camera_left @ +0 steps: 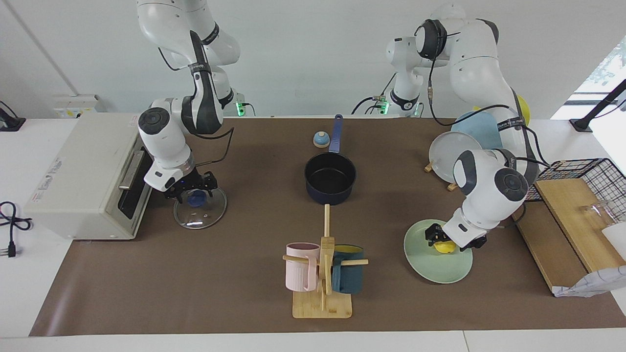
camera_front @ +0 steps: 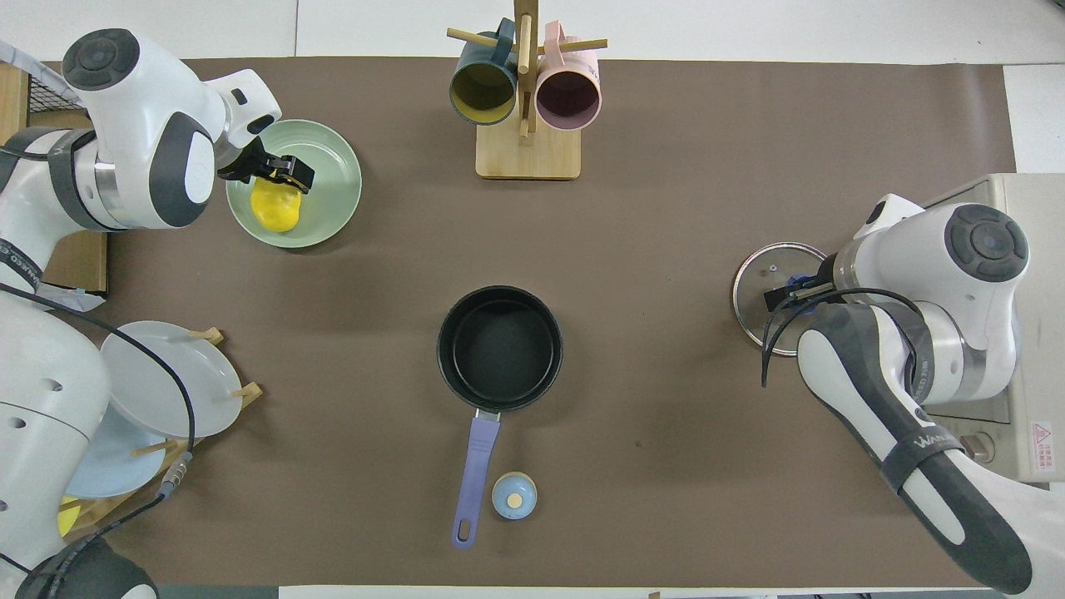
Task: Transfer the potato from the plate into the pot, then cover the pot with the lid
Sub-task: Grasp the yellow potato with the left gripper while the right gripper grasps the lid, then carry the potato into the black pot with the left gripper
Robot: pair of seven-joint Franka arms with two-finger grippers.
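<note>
The yellow potato (camera_left: pixel 444 247) lies on the mint-green plate (camera_left: pixel 430 266) toward the left arm's end of the table; both also show in the overhead view, the potato (camera_front: pixel 275 208) on the plate (camera_front: pixel 333 179). My left gripper (camera_left: pixel 449 240) is low over the potato, open, fingers on either side of it. The navy pot (camera_left: pixel 330 178) stands empty mid-table, its handle pointing toward the robots. The glass lid (camera_left: pixel 200 210) lies flat in front of the toaster oven. My right gripper (camera_left: pixel 194 191) is open, low over the lid's blue knob (camera_left: pixel 197 198).
A white toaster oven (camera_left: pixel 83 176) stands at the right arm's end. A mug rack (camera_left: pixel 323 274) with a pink and a dark teal mug stands farther from the robots than the pot. A small bell (camera_left: pixel 321 140) sits beside the pot's handle. A plate rack (camera_left: pixel 455 156) and a wooden board (camera_left: pixel 567 220) are near the left arm.
</note>
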